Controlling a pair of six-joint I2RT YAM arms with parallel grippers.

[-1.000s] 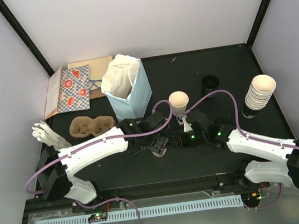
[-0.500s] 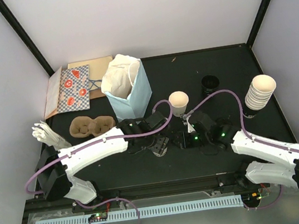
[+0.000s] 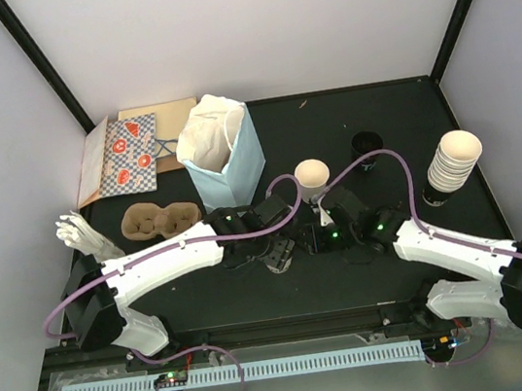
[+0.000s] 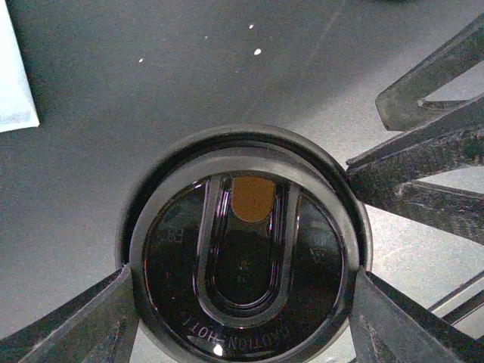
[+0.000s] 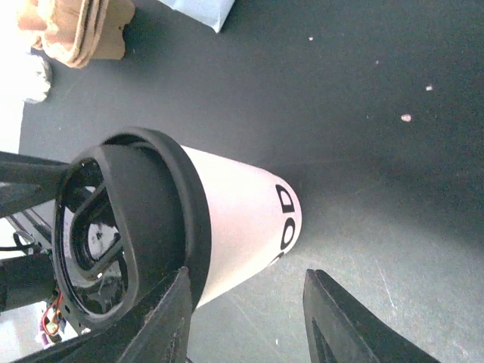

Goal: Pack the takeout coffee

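Since half a second ago the right arm's wrist has eased back toward the left arm, which has held its position.

1. Destination. The brown cup carrier (image 3: 159,218) lies at the left. The light blue paper bag (image 3: 242,164) stands open just beside it, behind the left arm.
2. Left gripper (image 4: 242,302). Its jaws are spread wide, with one finger against each side of the black lid (image 4: 242,249). It appears to grip the lidded coffee cup (image 5: 234,219) by the lid rim alone.
3. Cup position. The cup stands upright on the table (image 5: 363,91), between the two grippers.
4. Right gripper (image 5: 246,283). It is about half open and has its fingers up beside the lid rim. Bare table shows between the far finger (image 5: 340,318) and the cup, so it holds nothing.
5. Recommended procedure. The lid likely needs to be fully seated first.
   - Steady the wall with the right gripper and press the lid down evenly.
   - Lift straight up and keep the cup vertical.
   - A rim-only grip may pull the lid off, so lift slowly.
6. Further right, an unlidded cup (image 3: 311,174), a loose lid (image 3: 366,144) and a cup stack (image 3: 454,159) remain to be handled.
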